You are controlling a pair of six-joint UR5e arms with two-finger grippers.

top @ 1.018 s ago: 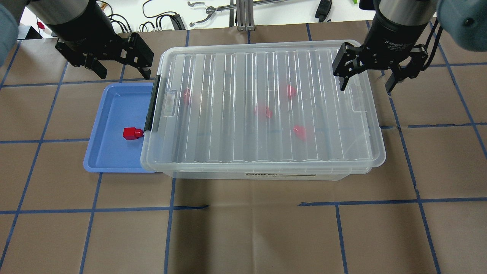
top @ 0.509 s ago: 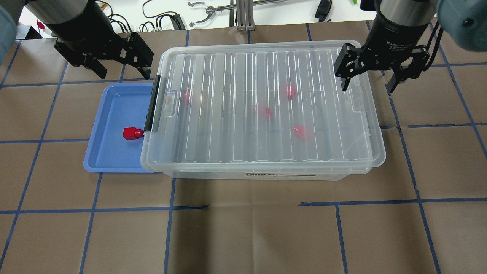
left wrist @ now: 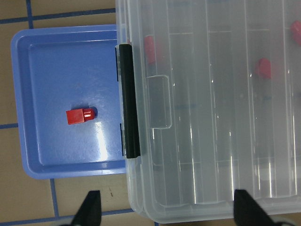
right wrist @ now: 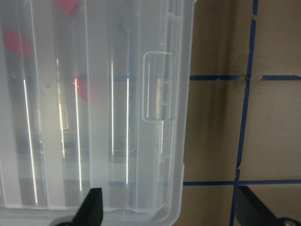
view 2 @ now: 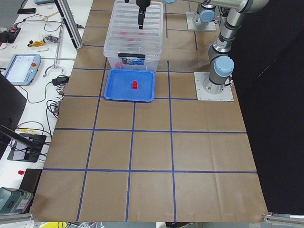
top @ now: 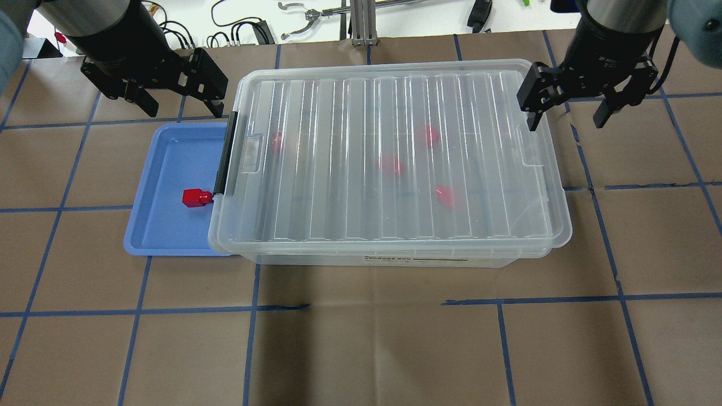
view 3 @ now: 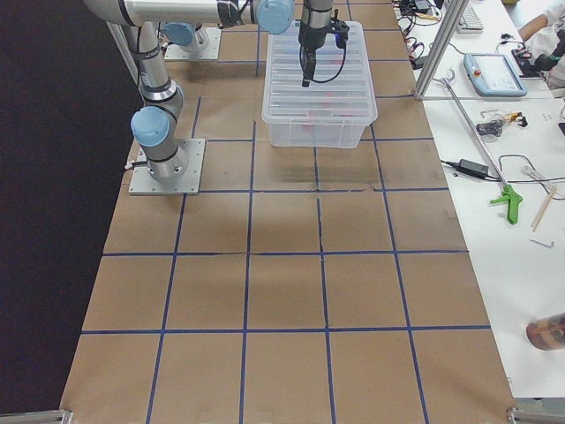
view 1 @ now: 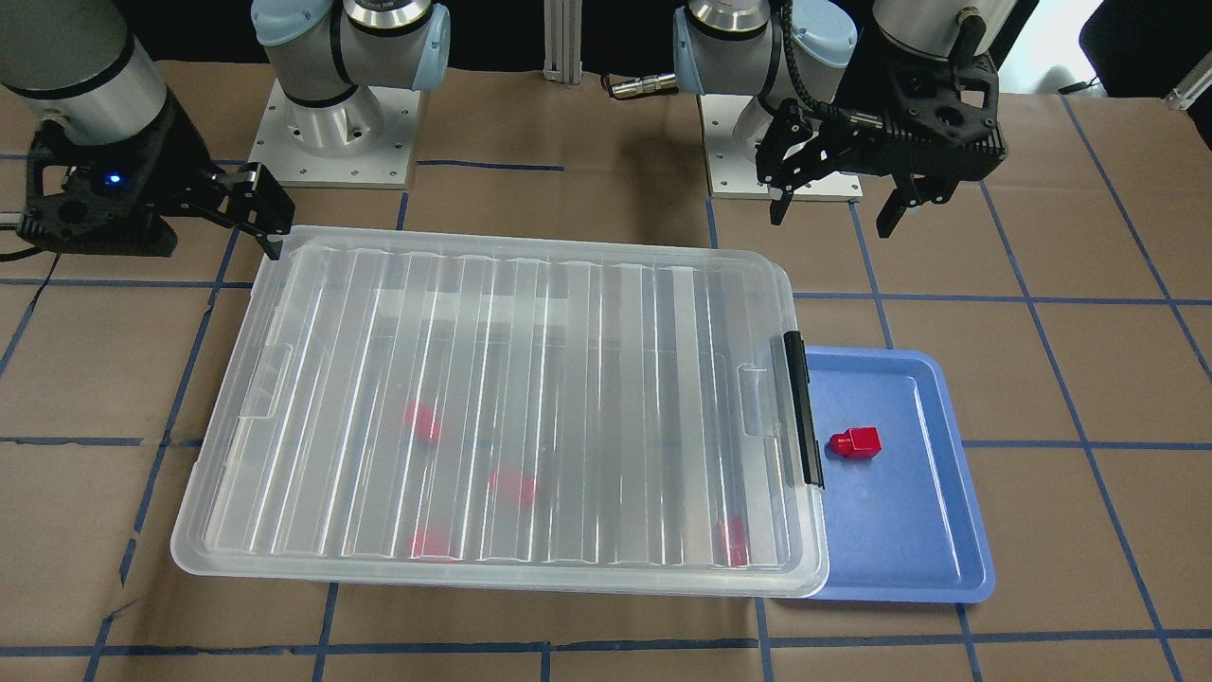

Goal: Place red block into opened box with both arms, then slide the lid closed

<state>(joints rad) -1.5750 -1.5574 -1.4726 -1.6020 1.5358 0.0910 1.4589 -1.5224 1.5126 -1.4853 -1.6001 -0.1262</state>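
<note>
One red block [top: 194, 198] lies in the blue tray [top: 163, 237], close beside the box's black latch bar [top: 225, 155]; it also shows in the left wrist view [left wrist: 80, 115]. The ribbed lid [top: 395, 152] lies over the whole clear box [top: 395, 260], and several red blocks [top: 390, 165] show blurred beneath it. My left gripper [top: 183, 108] hangs open and holds nothing, beyond the tray's far edge by the box's left corner. Just past the lid's right end, my right gripper [top: 566, 121] is open and holds nothing.
The blue tray [view 1: 909, 559] butts against the box's latch end. Brown paper with a blue tape grid [top: 361, 338] covers the table. Cables and tools [top: 304, 17] lie on the white bench past the far edge. The arm bases [view 1: 331, 133] stand on the near side of the box.
My right gripper has moved to the right and a little farther back, off the lid's right end. The left gripper, the lid and the red block have not moved.
</note>
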